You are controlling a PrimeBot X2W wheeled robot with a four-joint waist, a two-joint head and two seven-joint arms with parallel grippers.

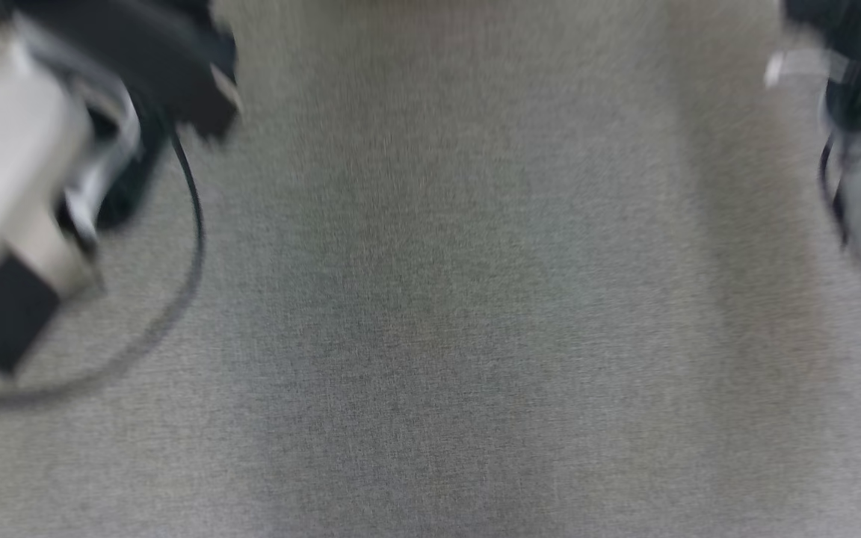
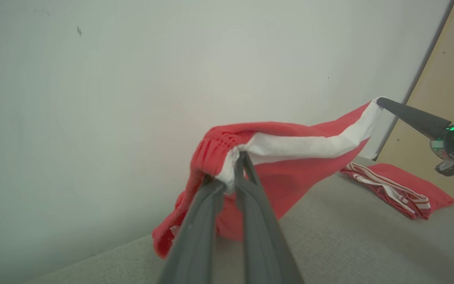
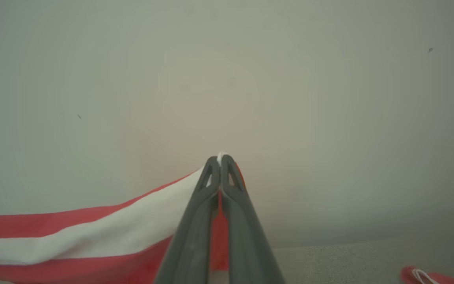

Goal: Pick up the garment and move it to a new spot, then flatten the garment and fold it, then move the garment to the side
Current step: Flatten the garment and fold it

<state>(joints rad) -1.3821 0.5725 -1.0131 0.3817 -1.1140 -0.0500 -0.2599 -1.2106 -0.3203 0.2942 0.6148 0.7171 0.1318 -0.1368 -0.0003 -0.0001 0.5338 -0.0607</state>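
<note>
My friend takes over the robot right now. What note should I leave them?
Left gripper: shut on the gathered elastic edge of the red garment.
Right gripper: shut on its other end, at the white stripe.
Garment: stretched between both grippers, lifted over the grey surface. A second, folded red garment lies on that surface, off to one side.
Done: pickup.
Left: set it down at a new spot, flatten, fold, move it aside.
</note>
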